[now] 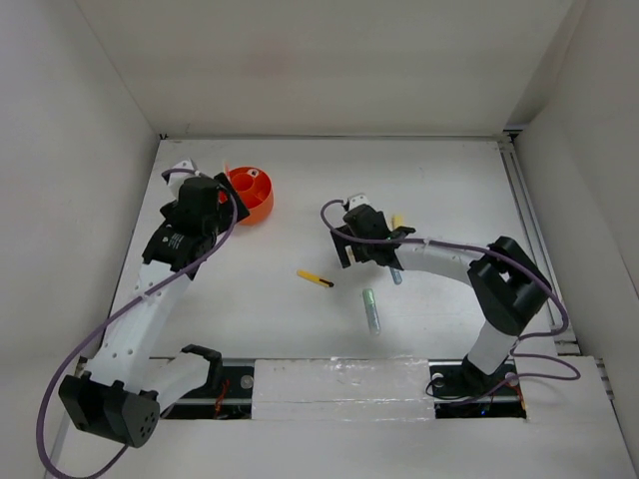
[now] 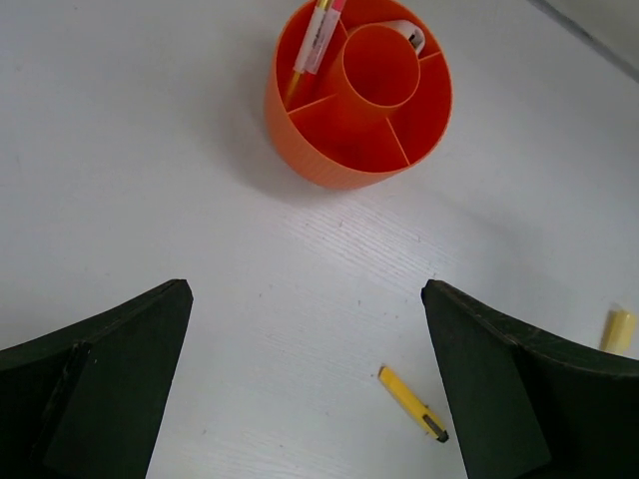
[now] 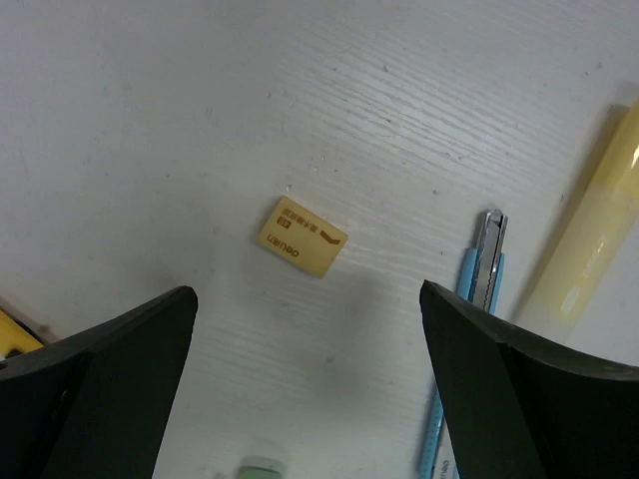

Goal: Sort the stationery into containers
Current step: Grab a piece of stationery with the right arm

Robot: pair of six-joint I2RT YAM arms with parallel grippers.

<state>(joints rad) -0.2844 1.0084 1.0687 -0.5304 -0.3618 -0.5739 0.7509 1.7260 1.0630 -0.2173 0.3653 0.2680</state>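
On the top view I see the orange cup (image 1: 255, 195) at upper left, with my left gripper (image 1: 218, 196) just beside it and the right gripper (image 1: 361, 239) mid-frame. Left wrist: fingers spread wide and empty, cup at the top, a pink pen (image 2: 319, 35) in its upper-left compartment. Right wrist: fingers wide apart, holding nothing, and a tan eraser (image 3: 302, 237) lies mid-frame.

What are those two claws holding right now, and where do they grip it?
Nothing. The left gripper is open, short of the cup; the right gripper is open above an eraser, its fingers clear of it.
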